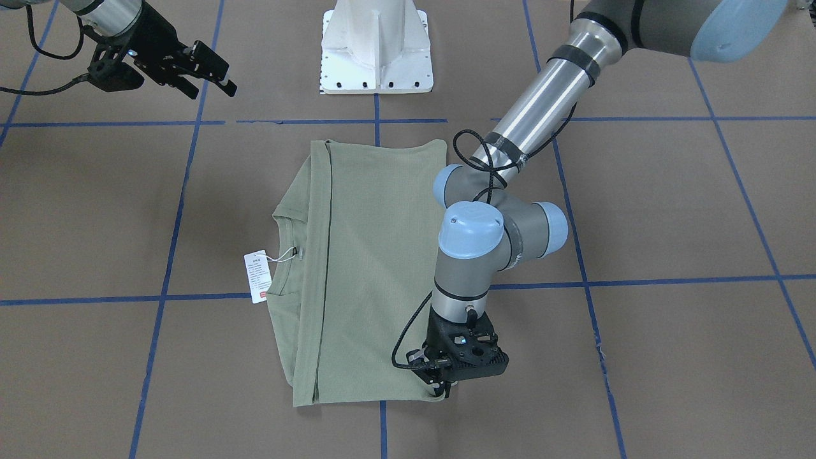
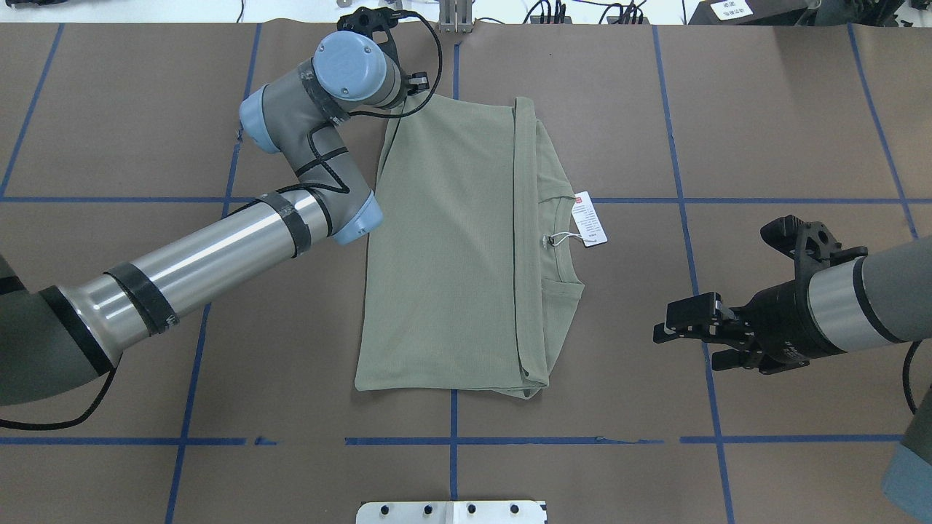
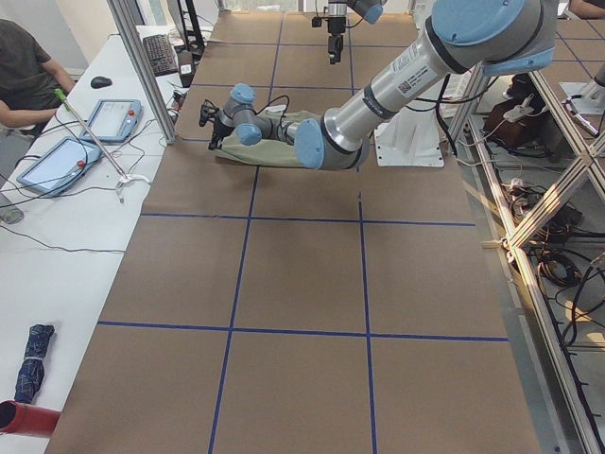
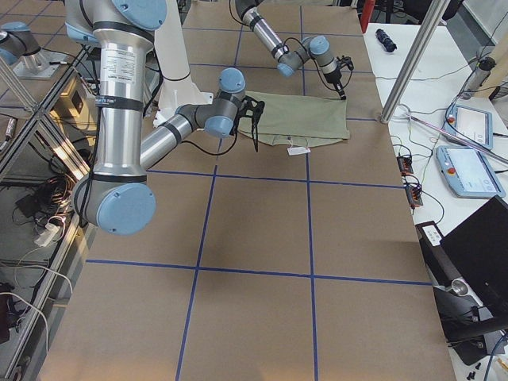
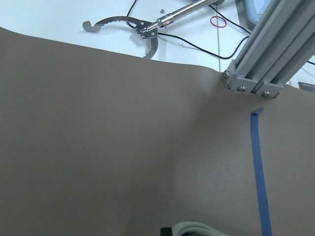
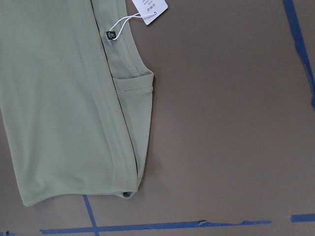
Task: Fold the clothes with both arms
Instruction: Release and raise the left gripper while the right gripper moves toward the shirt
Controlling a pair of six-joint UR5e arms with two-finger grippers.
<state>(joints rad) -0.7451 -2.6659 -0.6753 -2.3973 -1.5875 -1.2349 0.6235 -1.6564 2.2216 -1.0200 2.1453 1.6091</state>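
The sage-green shirt [image 1: 370,268] lies folded lengthwise and flat on the brown table, collar and white hang tag [image 1: 257,276] toward the robot's right. My left gripper [image 1: 441,387] points down at the shirt's far corner on the robot's left, shut on the cloth edge. A strip of green cloth [image 5: 197,228] shows at the bottom of the left wrist view. In the overhead view the left wrist [image 2: 349,69] hangs over that same corner of the shirt [image 2: 451,247]. My right gripper [image 2: 666,333] hovers open and empty to the right of the shirt. Its wrist view shows the collar side [image 6: 123,93] and the tag [image 6: 149,9].
The white pedestal base [image 1: 376,51] stands at the robot's edge of the table. Blue tape lines [image 2: 451,440] grid the brown surface. An aluminium frame post [image 5: 266,54] rises past the far edge. A side table with tablets [image 3: 57,161] and a seated person [image 3: 28,66] lies beyond it.
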